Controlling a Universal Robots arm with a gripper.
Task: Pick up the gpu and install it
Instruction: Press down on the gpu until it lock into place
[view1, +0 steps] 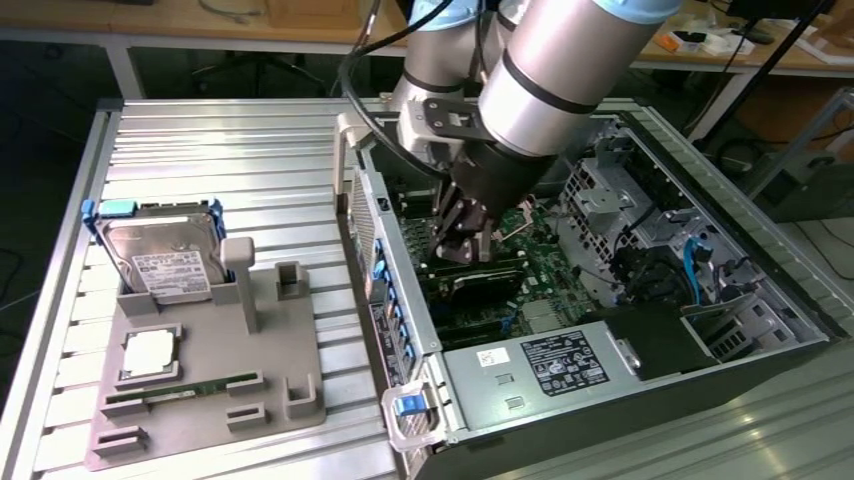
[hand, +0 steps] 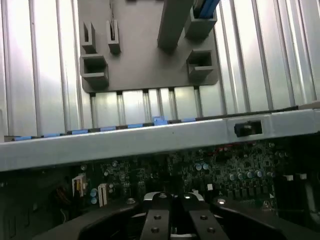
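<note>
Gpu (view1: 478, 283) standing upright inside the open computer case (view1: 747, 330), at six o'clock of the gripper (view1: 461, 240), jaws together just above it, grey parts tray (view1: 214, 400) with hard drive (view1: 160, 265) at nine o'clock on the worktop (view1: 227, 160)

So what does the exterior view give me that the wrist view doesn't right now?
Exterior view alone: the arm reaching down into the open computer case, the hard drive and the memory stick on the grey holder tray, and the case's power supply.
Wrist view alone: the case's top edge rail seen from inside.
Both: the gripper, shut and low over the motherboard, and the grey holder tray.
</note>
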